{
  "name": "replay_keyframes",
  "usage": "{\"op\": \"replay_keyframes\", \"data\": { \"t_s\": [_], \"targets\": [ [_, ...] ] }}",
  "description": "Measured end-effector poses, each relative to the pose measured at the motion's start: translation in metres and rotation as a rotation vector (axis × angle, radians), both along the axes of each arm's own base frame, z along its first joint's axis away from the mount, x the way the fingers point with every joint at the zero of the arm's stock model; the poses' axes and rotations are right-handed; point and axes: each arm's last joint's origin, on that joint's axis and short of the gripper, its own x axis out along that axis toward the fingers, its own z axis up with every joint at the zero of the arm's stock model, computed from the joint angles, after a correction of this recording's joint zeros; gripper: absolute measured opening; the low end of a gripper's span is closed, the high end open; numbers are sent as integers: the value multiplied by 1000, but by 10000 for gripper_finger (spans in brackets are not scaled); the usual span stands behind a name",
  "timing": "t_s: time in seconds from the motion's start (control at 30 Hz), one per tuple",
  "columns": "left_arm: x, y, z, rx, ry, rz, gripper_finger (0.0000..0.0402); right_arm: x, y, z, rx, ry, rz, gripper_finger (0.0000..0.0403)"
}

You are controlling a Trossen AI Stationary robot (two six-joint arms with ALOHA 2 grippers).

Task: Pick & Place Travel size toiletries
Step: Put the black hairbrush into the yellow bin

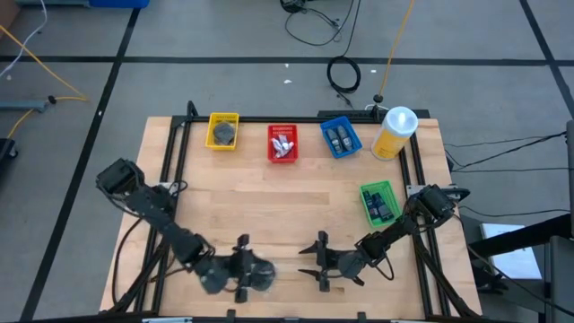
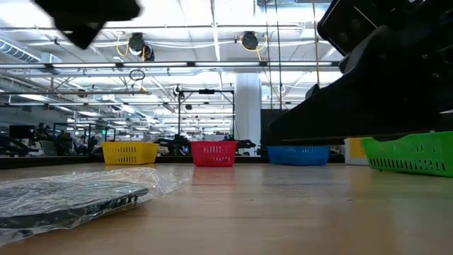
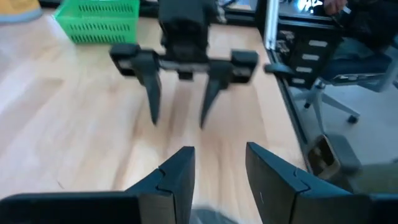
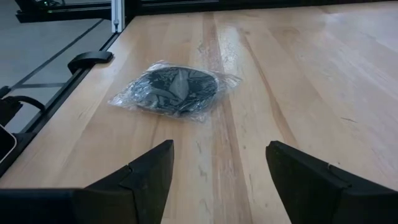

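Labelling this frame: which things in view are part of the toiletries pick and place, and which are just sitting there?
Job:
- plastic-wrapped dark puck on the table's near edge
- items in yellow basket, red basket, blue basket, green basket
- left gripper, open
- right gripper, open

Lying about:
- yellow bottle, white cap
- cables on the floor

Pale blond wood table (image 1: 296, 197), dark-framed. At twelve o'clock a yellow basket (image 1: 223, 131), red basket (image 1: 282, 143) and blue basket (image 1: 341, 137) line up; a green basket (image 1: 379, 203) sits at three. Yellow bottle (image 1: 393, 135), white cap. Black disc in clear crinkled wrap (image 4: 177, 92). Both grippers black.
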Motion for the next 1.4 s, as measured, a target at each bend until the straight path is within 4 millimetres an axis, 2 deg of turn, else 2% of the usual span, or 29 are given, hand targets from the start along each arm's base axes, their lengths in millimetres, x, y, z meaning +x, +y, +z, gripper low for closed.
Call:
{"op": "replay_keyframes", "data": {
  "t_s": [0.23,0.47,0.67,0.77,0.87,1.07,1.17,1.27,1.4],
  "targets": [
    [-23,-21,-5,-4,23,-102,129,0,0,0,-11,-5,6,247],
    [-18,-19,-3,-152,44,-98,127,1,1,4,-2,-36,10,247],
    [-20,-27,-7,92,0,-237,127,1,1,4,-9,-41,16,247],
    [-18,-36,-2,136,-45,-279,131,1,1,4,-6,-39,15,247],
    [-16,-42,-6,139,-28,-295,154,1,1,5,0,-45,15,247],
    [-18,-48,-22,90,57,-309,246,0,1,1,-11,-10,44,247],
    [-21,-46,-30,86,110,-253,281,-3,6,8,1,5,83,247],
    [-22,-42,-34,97,147,-182,298,-11,10,21,19,42,106,247],
    [-21,-34,-39,100,186,-96,298,-23,12,39,35,103,89,247]
  ]
}}
